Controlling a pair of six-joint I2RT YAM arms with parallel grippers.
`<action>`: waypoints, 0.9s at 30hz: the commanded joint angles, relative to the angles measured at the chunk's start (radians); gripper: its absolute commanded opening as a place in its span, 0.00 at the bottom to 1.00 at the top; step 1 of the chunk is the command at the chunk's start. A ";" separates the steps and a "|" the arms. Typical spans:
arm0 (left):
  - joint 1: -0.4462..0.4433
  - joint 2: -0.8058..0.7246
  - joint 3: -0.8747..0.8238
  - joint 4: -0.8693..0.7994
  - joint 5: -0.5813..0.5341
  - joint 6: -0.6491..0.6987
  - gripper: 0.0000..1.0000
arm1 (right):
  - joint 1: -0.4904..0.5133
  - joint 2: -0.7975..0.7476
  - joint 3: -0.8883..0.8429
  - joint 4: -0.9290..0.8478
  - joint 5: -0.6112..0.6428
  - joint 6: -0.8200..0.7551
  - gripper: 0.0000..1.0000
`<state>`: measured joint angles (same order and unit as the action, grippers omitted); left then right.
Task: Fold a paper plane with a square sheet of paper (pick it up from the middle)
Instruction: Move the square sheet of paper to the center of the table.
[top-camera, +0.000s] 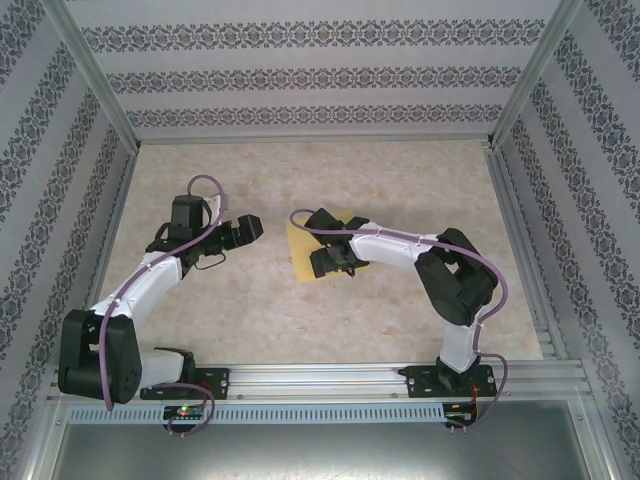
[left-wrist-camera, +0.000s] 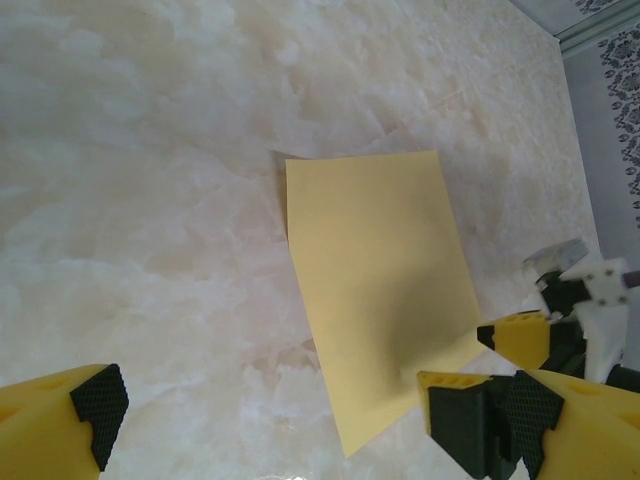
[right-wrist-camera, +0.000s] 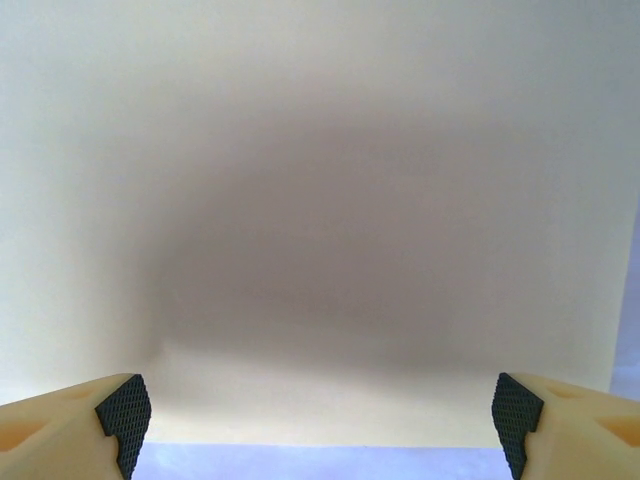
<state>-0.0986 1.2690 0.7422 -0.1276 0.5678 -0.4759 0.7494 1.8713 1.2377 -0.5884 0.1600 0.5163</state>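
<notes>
At the near edge, both arm bases are bolted to an aluminium rail (top-camera: 330, 378) that runs left to right along the marbled beige table (top-camera: 390, 330). From the near left corner the left arm reaches far and to the right. The left gripper (top-camera: 245, 230) hangs over bare table just left of the square sheet of paper (top-camera: 298, 252), apart from it. In its wrist view the left gripper (left-wrist-camera: 300, 405) has its fingers spread wide with nothing between them, and the black ridged pads (left-wrist-camera: 100, 400) stand far apart.

From the near right the right arm bends left, so the right gripper (top-camera: 335, 262) sits over the sheet's near part. In its own view the right gripper (right-wrist-camera: 320, 425) is also spread wide, with the pads (right-wrist-camera: 125, 420) at either side of the frame and nothing pinched. Its shadow falls on the paper (right-wrist-camera: 320, 200) below it. Whether the fingertips touch the sheet cannot be told.

The mustard-yellow sheet (left-wrist-camera: 375, 300) lies flat on the table near its middle, under the right gripper. The right gripper's yellow finger (left-wrist-camera: 518, 338) is at its near right corner.

Beyond the table stand patterned striped walls (top-camera: 320, 70).
</notes>
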 joint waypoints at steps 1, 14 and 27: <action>-0.015 -0.029 -0.025 -0.021 -0.005 0.003 1.00 | -0.023 -0.002 0.062 0.005 -0.001 0.085 0.91; -0.014 -0.005 -0.011 -0.031 -0.003 0.019 1.00 | -0.031 0.218 0.289 -0.054 -0.014 0.038 0.88; -0.014 0.006 -0.010 -0.032 -0.005 0.024 1.00 | -0.055 0.251 0.301 -0.037 -0.027 0.024 0.85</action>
<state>-0.0986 1.2671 0.7265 -0.1291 0.5678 -0.4755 0.6956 2.1014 1.5120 -0.6163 0.1410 0.5510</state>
